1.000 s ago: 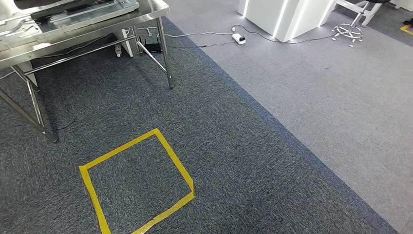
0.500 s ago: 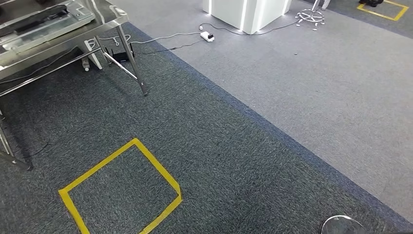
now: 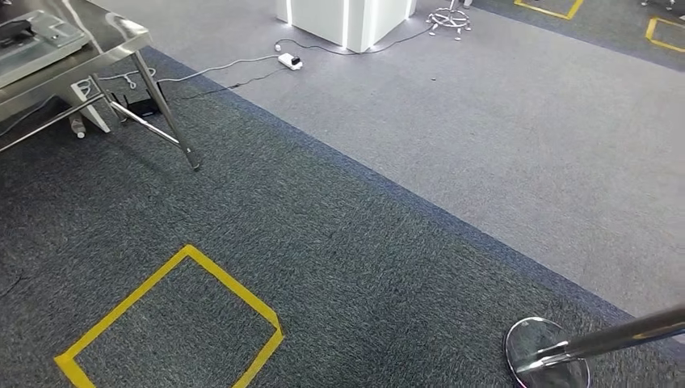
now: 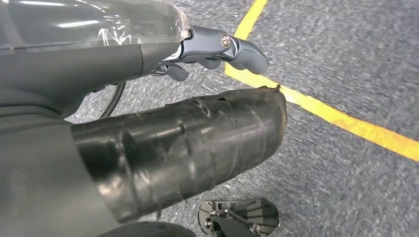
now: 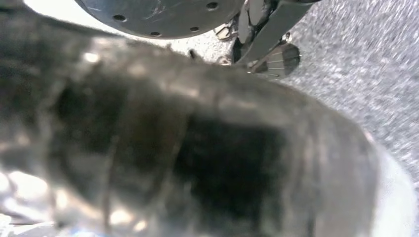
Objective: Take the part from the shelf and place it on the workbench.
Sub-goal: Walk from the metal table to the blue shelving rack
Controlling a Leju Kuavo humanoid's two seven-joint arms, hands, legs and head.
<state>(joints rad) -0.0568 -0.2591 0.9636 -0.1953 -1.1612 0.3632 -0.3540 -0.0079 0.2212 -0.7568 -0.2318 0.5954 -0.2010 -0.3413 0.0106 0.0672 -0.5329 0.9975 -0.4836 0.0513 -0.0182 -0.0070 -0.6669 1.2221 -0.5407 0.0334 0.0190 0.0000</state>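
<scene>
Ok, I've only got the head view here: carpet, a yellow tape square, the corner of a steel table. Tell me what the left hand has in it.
Observer: In the left wrist view, the left hand has its grey thumb out over the carpet with nothing against it. Its fingers are mostly hidden behind a dark taped cover.
Operator: Say what's under it.
Observer: Dark carpet, crossed by a yellow tape line just past the thumb.
Operator: Now the right hand.
Observer: In the right wrist view, the right hand is a dark blur up close, with grey carpet beyond it. I can't tell whether it holds anything.
</scene>
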